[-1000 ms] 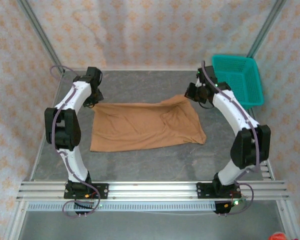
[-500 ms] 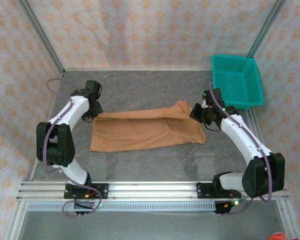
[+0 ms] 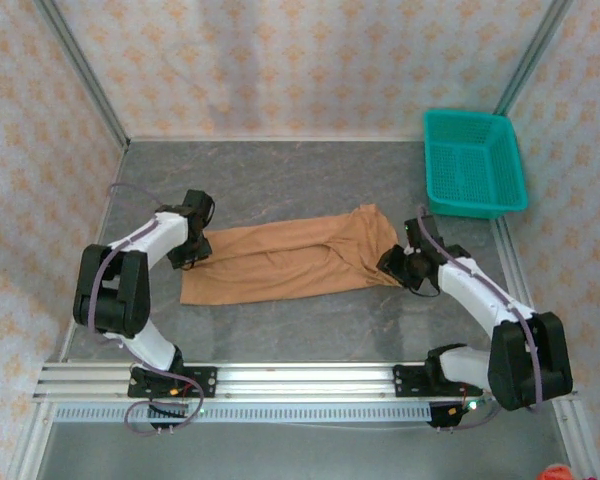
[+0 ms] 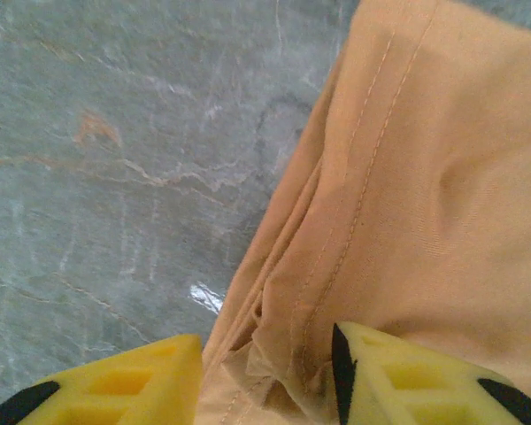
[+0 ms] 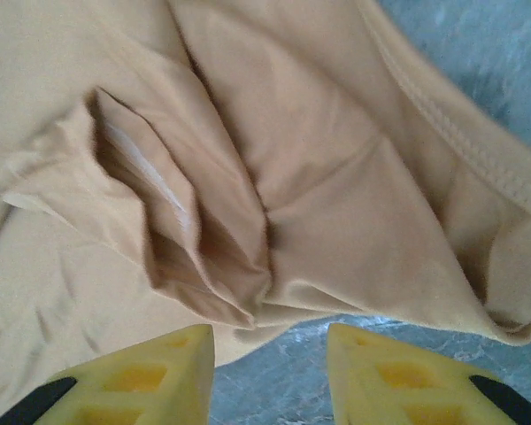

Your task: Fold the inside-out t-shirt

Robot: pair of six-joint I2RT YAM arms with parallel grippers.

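**A:** Where's the tan, soft-cloth short-sleeved t-shirt [image 3: 290,262] rn?

**B:** On the grey marbled table top [image 3: 310,180], approx. mid-table. It's a long wrinkled band running side to side btwn the two arms. The right end is bunched & reaches further back than the rest.

**A:** Left gripper [image 3: 192,250]?

**B:** Down low at the shirt's left end, by the far corner. In the left wrist view its yellow fingers [image 4: 398,376] stand partway apart, neither wide nor closed. A crumpled stitched hem sits in the gap & touches one finger's inner face. The other finger is over bare table, just beside the cloth edge. Doesn't look clamped.

**A:** And the right gripper [image 3: 395,266]?

**B:** Low at the shirt's right end, near edge. In the right wrist view its yellow fingers [image 5: 142,372] are apart by about the same amt, w/ bare table & the edge of a fold showing btwn them. Nothing pinched. Folds of cloth lie just ahead of the tips, incl. a pale whitish strip [image 5: 155,181] tucked in one crease. Can't tell if that's a label or a seam.

**A:** Anything else on the table?

**B:** A teal plastic mesh basket [image 3: 475,160] in the far right corner, well apart from the shirt & the left gripper.
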